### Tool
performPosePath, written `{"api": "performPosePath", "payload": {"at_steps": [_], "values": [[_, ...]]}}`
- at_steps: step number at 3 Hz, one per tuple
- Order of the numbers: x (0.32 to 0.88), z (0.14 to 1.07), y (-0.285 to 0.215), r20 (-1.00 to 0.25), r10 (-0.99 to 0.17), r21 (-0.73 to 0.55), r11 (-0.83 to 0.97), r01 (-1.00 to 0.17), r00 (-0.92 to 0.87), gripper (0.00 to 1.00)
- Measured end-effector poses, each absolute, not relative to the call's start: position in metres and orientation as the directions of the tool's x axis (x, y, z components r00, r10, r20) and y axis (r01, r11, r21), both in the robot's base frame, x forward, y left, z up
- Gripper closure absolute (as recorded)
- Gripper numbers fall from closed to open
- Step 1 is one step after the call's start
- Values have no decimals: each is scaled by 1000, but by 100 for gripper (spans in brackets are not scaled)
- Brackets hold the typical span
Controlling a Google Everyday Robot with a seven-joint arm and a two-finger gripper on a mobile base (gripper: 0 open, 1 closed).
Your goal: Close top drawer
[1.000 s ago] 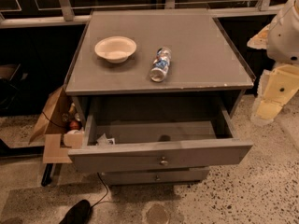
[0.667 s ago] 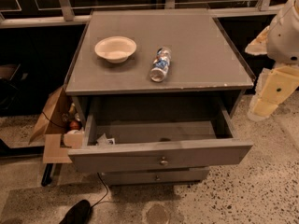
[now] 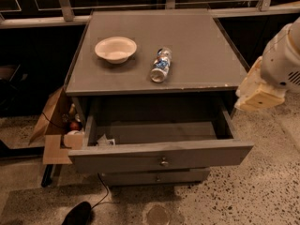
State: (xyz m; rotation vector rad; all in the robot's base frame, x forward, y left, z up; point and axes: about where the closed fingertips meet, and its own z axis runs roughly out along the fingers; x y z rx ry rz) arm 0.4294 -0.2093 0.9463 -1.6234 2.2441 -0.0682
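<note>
Camera view, looking down from in front. One grey-painted wooden cabinet (image 3: 197, 46) on a speckled floor (image 3: 253, 196).

Top drawer (image 3: 117, 157) directly under the cabinet top, pulled well out toward the camera. Wide and deep, with a grey front and one small round metal knob (image 3: 164, 162) at mid-front. Inside, a mostly bare grey bottom with one crumpled pale scrap (image 3: 105, 141) in the front-left corner.

Just below, one shorter grey drawer front (image 3: 187, 176), pushed in, with a single knob (image 3: 158, 178) of its own. Counted: two drawer fronts in sight, two knobs.

On the cabinet top, one shallow white bowl (image 3: 116, 48), upright, left of centre. To its right, one metal drink can lying on its side, apart from the bowl.

One open cardboard box (image 3: 52, 146) against the cabinet's left side.

Gripper (image 3: 259, 93), cream-coloured, near the right edge, beside the cabinet's front-right corner and above the drawer's right end, apart from the drawer. Impossible to tell whether open or closed.
</note>
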Motion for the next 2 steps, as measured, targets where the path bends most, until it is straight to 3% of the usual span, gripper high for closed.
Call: {"api": "performPosePath", "payload": {"at_steps": [1,2], "values": [[424,909,-194,-350,-888,-242,394,-887,-299,85],[424,865,-174,-449,-838,-218,439,-872,-310,100]]}}
